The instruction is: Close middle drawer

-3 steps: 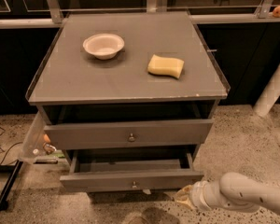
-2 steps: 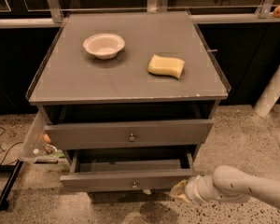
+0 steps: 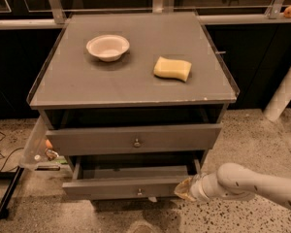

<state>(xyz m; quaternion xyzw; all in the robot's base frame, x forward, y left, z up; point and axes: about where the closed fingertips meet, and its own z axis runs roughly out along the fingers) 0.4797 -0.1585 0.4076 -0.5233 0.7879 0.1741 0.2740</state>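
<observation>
The middle drawer (image 3: 121,187) of the grey cabinet (image 3: 136,81) stands pulled out, with its plain grey tray showing and a small round metal knob (image 3: 139,192) on its flat front. My gripper (image 3: 184,190) is low at the right, at the right end of that drawer's front, on the end of my white arm (image 3: 252,183) that comes in from the lower right. I cannot tell whether it touches the front. The top drawer (image 3: 136,139) above also stands slightly out.
A white bowl (image 3: 107,47) and a yellow sponge (image 3: 172,68) lie on the cabinet top. A clear plastic bin (image 3: 38,147) hangs at the cabinet's left side. A black stand leg (image 3: 7,198) lies on the floor at the left, and a white pole (image 3: 286,93) leans at the right.
My gripper has moved a little left and up, closer to the right end of the middle drawer's front. The drawer itself has not visibly moved.
</observation>
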